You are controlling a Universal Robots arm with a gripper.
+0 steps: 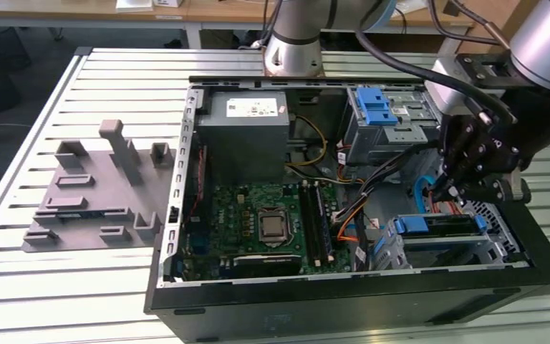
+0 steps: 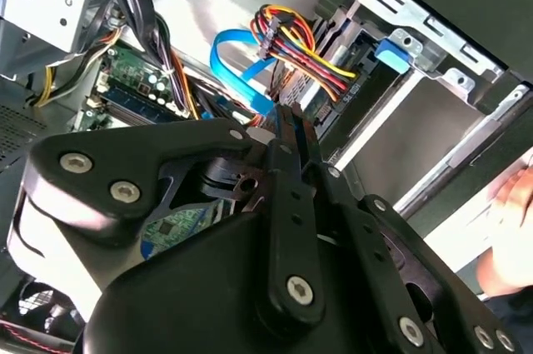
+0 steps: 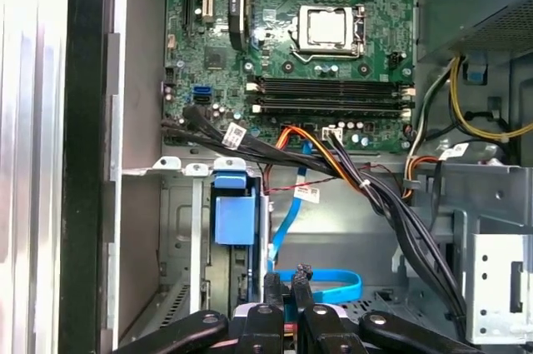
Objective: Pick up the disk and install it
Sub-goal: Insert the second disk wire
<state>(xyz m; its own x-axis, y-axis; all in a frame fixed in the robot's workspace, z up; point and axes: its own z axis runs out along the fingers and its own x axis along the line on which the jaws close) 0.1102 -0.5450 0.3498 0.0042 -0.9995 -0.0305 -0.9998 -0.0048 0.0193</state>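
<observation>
Now, hand (image 1: 450, 192): inside the open case, pointing down; in both wrist views (image 3: 285, 283) its fingers (image 2: 287, 142) stand almost together, most likely with something thin between them.
Disk (image 1: 437, 226): edge-up in the drive cage (image 1: 504, 247) at the case corner, on the exterior view's lower right; the blue carrier end (image 3: 233, 208) faces up.
Disk from hand: just below and slightly toward the case's near wall; apart, not touching.
Long axis: runs along the exterior view's left-right, parallel to the near wall (image 1: 351, 301).
Seating: looks already in the cage; I cannot tell if it is fully home.
Cables: a blue ribbon (image 3: 321, 287) and a bundle of coloured wires (image 2: 291, 42) hang close beside the fingers.
Board (image 1: 266, 222): further in, well apart from the hand.
Holder plate (image 1: 89, 208): grey, on the tabletop (image 1: 26, 287) outside the case, on the exterior view's left.
</observation>
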